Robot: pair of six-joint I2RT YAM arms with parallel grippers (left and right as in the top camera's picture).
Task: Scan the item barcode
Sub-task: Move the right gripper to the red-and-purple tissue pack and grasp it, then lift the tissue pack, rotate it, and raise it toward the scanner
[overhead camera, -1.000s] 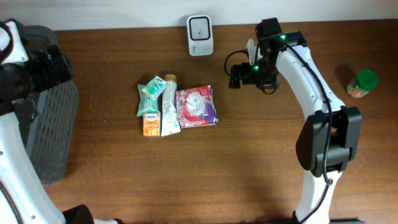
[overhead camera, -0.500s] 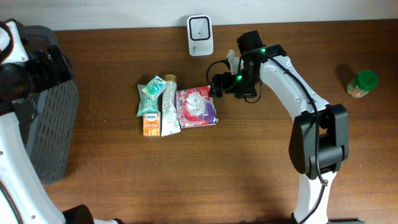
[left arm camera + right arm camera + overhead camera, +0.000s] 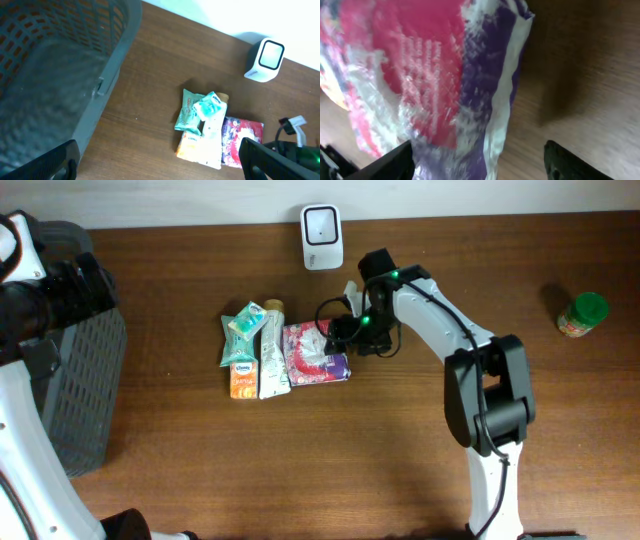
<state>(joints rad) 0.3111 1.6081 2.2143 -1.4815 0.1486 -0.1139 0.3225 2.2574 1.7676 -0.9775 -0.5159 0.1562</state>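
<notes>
Packet [image 3: 445, 80]: blurred in right wrist view, print unreadable, cut off top and left. Overhead, right gripper [image 3: 335, 335] covers its upper right corner. Basket [image 3: 50, 75], left of packet, cut off in left wrist view.

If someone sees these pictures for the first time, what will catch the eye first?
First, the right gripper, open, reaches the red and purple packet, which lies beside other small packets in the middle of the wooden table. Next come the white scanner at the back edge and the grey basket on the far left.
</notes>
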